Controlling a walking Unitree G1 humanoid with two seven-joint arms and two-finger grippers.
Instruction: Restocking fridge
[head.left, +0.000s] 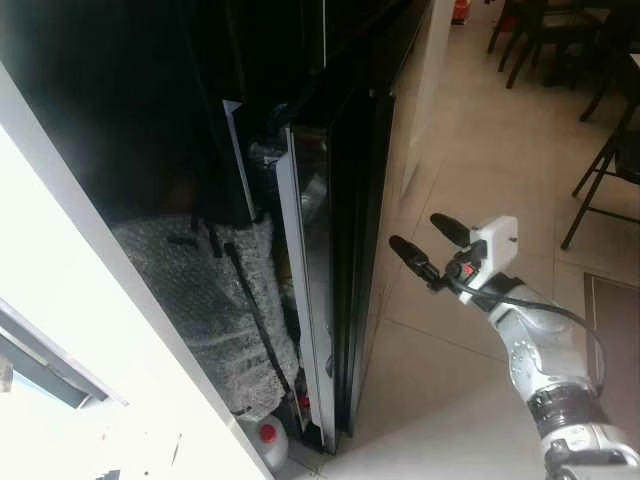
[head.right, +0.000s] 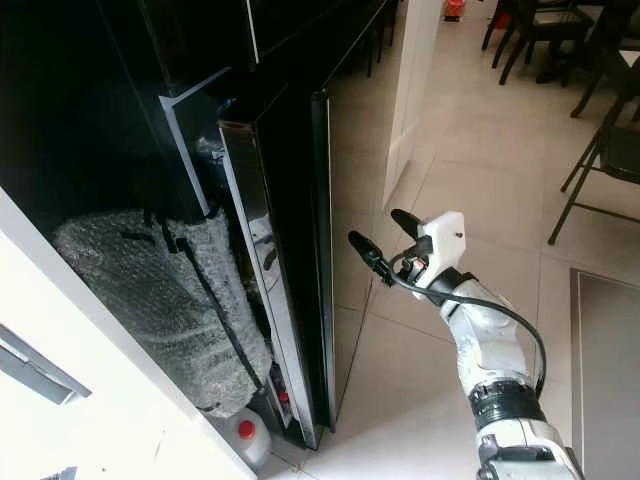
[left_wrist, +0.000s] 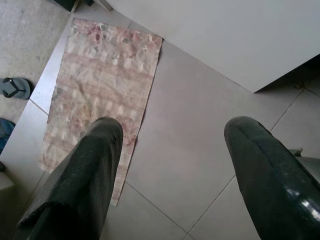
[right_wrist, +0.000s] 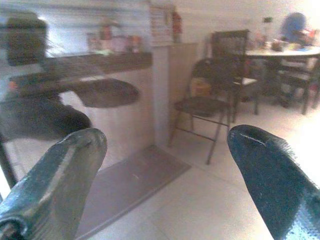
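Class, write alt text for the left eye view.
The right gripper, jaws open and empty, reaches toward the edge of a tall black fridge door. Left of the door sits a bubble-wrapped bundle, with a red-capped bottle below.

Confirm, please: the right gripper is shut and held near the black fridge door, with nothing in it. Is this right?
Not quite. The right gripper is open, not shut: the right eye view shows its two black fingers spread apart. The rest stands: it is held near the black fridge door, with nothing in it.
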